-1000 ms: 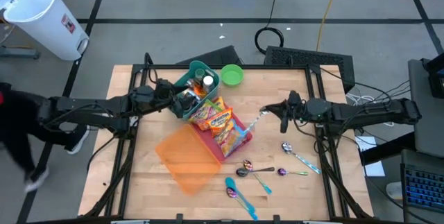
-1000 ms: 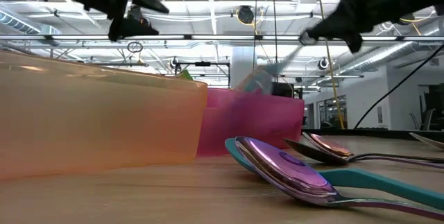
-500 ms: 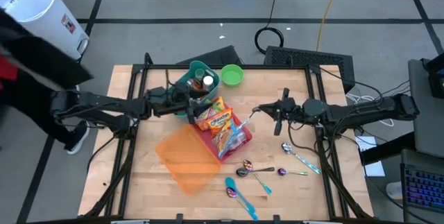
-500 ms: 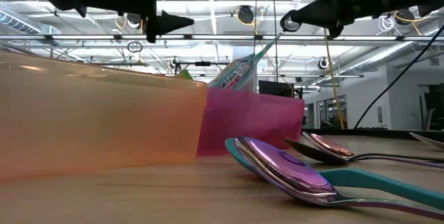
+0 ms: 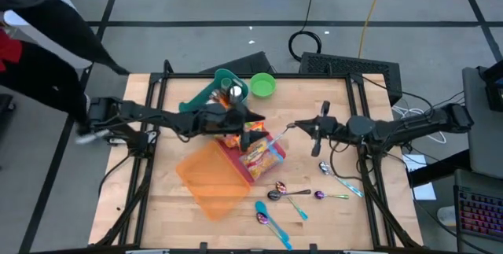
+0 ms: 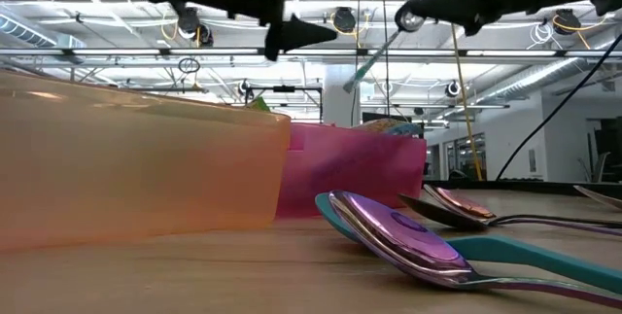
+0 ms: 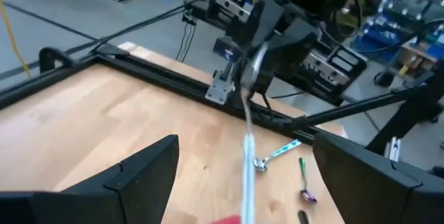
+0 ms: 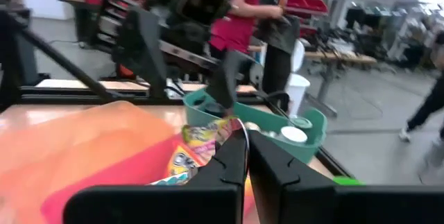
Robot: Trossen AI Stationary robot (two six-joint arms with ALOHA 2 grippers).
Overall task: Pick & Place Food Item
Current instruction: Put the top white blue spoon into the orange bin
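Left hand (image 5: pixel 255 130) is over the pink bin (image 5: pixel 236 158) near the worktop (image 5: pixel 157 207) centre, fingers (image 7: pixel 139 175) spread wide, nothing between them. Right hand (image 5: pixel 308 129) sits just right of the pink bin, fingers (image 8: pixel 229 161) pressed together, pinching a metal spoon by its bowl end, its light teal handle running down toward the bin.

Food item: colourful snack bags (image 5: pixel 263 150) lying inside the pink bin, directly under and beside the left hand; also visible in the right wrist view (image 8: pixel 198 144). Can't tell whether the left fingers touch them.

Orange bin (image 5: pixel 208 179) butts against the pink bin on its front-left side, nearer the front edge. Teal bin (image 5: pixel 220 89) toward the back edge holds small containers; green bowl (image 5: pixel 262 86) just beside it on the right, close to the back edge.

Spoons (image 5: pixel 302 195) are scattered toward the front-right of the worktop, apart from both bins; a teal-handled one (image 5: pixel 267 221) is nearest the front edge. Low view has a purple-bowled spoon (image 6: pixel 398 236) in the foreground.

A person in a red shirt and black trousers stands off the back-left corner.
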